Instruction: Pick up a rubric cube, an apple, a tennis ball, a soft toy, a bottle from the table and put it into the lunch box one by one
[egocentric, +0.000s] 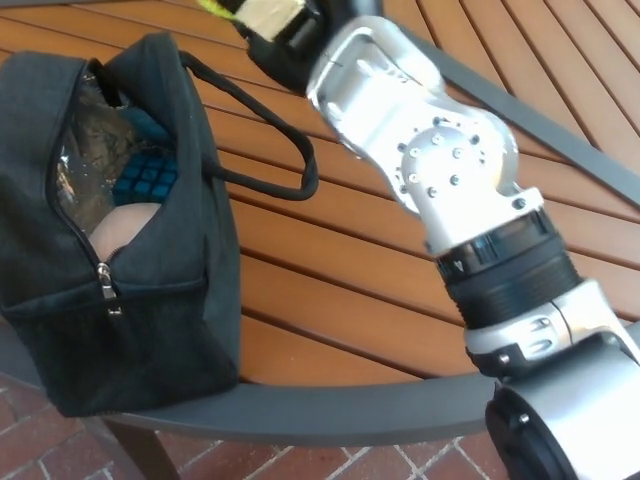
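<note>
The right hand (285, 25) is at the very top edge of the view, and most of it is cut off by the frame. Only its black lower part with a beige taped pad shows there. A small yellow sliver of the ball (218, 7) is visible just to the left of the hand, touching it at the frame edge. The fingers are outside the view, so I cannot tell whether they are pressed on the ball or not. The silver and black arm (450, 190) runs from the hand down to the lower right corner, above the worktop (340, 290) of orange wooden slats with a dark metal rim.

The bag (130, 290) stands below and to the left of the hand, well apart from it, near the front rim of the worktop. It is dark grey, its zipper is open, and its mouth faces up and to the left. Inside it, a blue cube (147, 177) lies against the silver lining, and a pale rounded thing (125, 230) sits just below the cube; what it is I cannot tell. The black strap (290, 165) of the bag makes a loop on the slats, below the hand and between the bag and the arm.

The left hand is not in the view.
</note>
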